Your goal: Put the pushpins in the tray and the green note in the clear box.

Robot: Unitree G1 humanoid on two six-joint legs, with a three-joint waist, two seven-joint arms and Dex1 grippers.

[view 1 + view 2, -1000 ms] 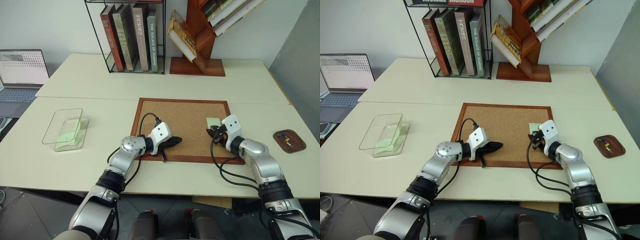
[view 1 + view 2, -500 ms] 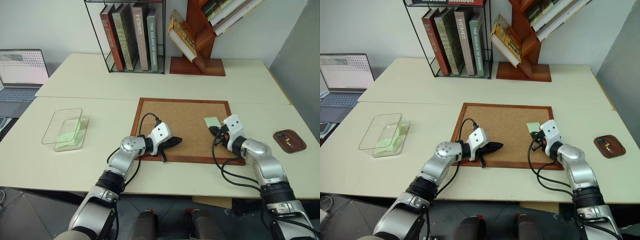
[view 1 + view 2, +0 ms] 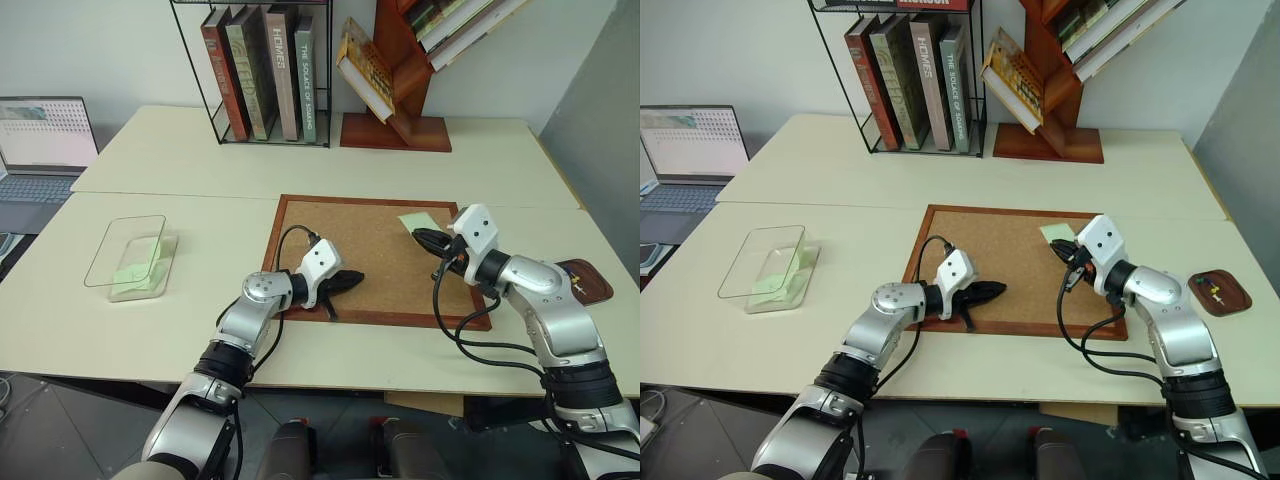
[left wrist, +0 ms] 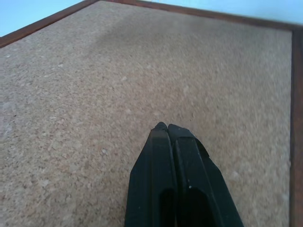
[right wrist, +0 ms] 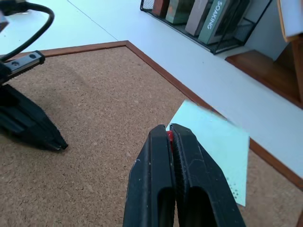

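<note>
Red pushpin [image 5: 169,136] is clenched in the right gripper [image 5: 169,128] above the corkboard [image 3: 370,262], not yet delivered to the tray [image 3: 1220,293], which already holds pins. Green note [image 3: 418,221] is lifted off the board, well apart from the clear box [image 3: 128,256]; left gripper [image 4: 166,126] is closed, empty.

Mint-green note [image 5: 213,142] — red pushpin [image 5: 169,136] — speckled-tan corkboard [image 3: 360,250].

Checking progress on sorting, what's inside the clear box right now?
The clear box holds pale green paper lying at its near end. How many sheets there are cannot be told.
</note>
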